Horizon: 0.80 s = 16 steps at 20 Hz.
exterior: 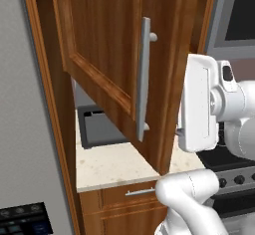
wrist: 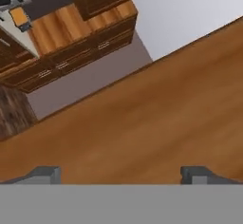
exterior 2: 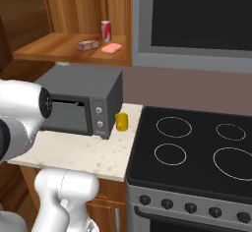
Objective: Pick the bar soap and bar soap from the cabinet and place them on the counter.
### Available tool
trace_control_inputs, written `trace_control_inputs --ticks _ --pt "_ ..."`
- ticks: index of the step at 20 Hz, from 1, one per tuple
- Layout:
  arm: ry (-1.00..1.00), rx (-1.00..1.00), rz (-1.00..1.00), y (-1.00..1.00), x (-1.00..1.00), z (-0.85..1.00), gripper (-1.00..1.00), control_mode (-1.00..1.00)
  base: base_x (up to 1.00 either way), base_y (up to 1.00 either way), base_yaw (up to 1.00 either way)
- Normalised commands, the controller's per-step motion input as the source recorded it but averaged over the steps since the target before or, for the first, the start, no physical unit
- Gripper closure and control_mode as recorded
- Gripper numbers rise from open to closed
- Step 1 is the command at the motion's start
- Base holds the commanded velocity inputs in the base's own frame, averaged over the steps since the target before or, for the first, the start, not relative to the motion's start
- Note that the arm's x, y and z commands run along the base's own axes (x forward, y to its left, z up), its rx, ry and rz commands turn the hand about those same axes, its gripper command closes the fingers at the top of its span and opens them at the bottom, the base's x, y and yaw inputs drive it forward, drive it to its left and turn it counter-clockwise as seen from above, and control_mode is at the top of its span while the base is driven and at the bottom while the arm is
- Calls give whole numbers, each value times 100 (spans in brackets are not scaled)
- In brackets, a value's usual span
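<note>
The cabinet (exterior: 107, 45) door is standing swung open, its silver bar handle (exterior: 143, 79) facing the left base camera. In the right base view the open shelf (exterior 2: 59, 46) inside is carrying a salmon-pink bar soap (exterior 2: 111, 48), with a paler wrapped bar (exterior 2: 87, 45) just to its left, which may be the second soap, and a red can (exterior 2: 106, 31) behind them. Below, the beige speckled worktop (exterior 2: 78, 155) is bearing a dark microwave (exterior 2: 81, 101) and a yellow object (exterior 2: 121, 122) beside the black stovetop (exterior 2: 197, 150). In the hand view the gripper (wrist: 121, 174) is facing a brown wooden surface at close range, its fingers (wrist: 45, 173) standing spread wide and gripping nothing. Judged from this arrangement, no soap is lying on the worktop yet; both picks and both placements are remaining.
</note>
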Motion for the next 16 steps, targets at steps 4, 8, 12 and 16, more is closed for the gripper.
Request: trace_control_inputs --ticks 4,8,12,16 --pt "49 0 3 71 4 -18 -100 -100 0 0 0" --pt "50 0 1 37 14 -6 -100 -100 0 0 0" --pt "40 -1 0 -7 13 0 -100 -100 0 0 0" --pt "29 0 0 -36 12 11 -100 -100 0 0 0"
